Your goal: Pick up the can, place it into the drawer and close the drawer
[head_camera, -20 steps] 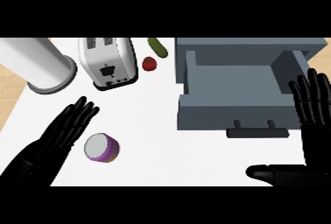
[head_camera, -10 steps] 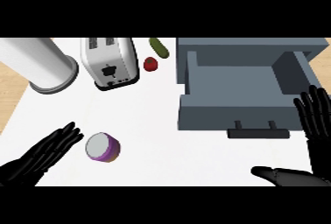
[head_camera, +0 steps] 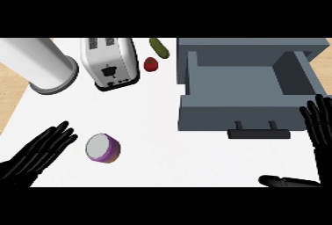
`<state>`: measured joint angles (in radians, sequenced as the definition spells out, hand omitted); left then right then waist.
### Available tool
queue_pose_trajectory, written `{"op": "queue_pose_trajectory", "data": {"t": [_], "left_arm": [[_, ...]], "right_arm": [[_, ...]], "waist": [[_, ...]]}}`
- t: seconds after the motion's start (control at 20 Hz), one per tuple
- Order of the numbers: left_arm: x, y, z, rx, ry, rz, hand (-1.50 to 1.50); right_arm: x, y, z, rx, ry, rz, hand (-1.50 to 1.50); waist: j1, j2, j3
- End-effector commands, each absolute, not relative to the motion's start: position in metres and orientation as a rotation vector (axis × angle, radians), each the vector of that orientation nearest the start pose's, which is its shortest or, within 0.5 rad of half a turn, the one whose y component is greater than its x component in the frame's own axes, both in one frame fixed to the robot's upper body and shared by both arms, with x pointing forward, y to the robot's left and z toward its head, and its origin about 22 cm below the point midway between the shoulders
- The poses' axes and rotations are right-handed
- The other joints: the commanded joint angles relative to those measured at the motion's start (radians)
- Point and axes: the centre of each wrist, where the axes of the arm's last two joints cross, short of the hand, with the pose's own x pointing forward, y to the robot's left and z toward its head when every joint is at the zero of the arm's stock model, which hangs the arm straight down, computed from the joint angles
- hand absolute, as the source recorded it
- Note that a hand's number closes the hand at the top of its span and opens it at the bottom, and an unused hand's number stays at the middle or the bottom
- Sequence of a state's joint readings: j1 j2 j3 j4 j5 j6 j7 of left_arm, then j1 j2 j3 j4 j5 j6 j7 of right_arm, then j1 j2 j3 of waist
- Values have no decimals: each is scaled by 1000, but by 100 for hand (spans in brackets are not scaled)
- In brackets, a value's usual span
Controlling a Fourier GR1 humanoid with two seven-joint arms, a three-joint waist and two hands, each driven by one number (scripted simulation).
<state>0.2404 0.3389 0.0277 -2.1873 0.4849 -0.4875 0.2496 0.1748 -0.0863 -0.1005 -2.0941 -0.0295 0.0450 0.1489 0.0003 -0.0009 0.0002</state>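
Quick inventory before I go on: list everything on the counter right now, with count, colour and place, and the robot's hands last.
Can: one, purple with a pale end, standing upright, near left of the counter.
Drawer: one, grey, pulled open at right, dark handle at its front; nothing visible inside.
Toaster: one, white and silver, far centre-left.
Cylinder: one, white, tall, far left.
Red item: one, small, between toaster and drawer.
Green item: one, elongated, just behind the red one.
Counter: white top, wood surface showing at its left edge.
Left hand: black, open, flat, just left of the can, not touching.
Right hand: black, open, at the right edge beside the drawer front.
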Motion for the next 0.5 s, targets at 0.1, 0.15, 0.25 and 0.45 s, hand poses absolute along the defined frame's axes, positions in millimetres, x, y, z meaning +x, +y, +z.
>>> {"op": "queue_pose_trajectory", "data": {"t": [0.1, 0.15, 0.25, 0.45], "left_arm": [[181, 293, 102, -395, -1663, -479, -150], [187, 297, 100, -411, -1634, -483, -150], [185, 298, 92, -399, -1640, -489, -150], [188, 289, 92, -394, -1605, -492, -150]], "right_arm": [[172, -285, 91, -162, -1786, -12, -150], [170, -280, 92, -188, -1774, 0, -150], [165, -288, 79, -166, -1800, 4, -150], [163, -283, 90, -175, -1782, 19, -150]], "waist": [[-2, 0, 0], [-3, 0, 0], [-2, 0, 0], [-1, 0, 0]]}}
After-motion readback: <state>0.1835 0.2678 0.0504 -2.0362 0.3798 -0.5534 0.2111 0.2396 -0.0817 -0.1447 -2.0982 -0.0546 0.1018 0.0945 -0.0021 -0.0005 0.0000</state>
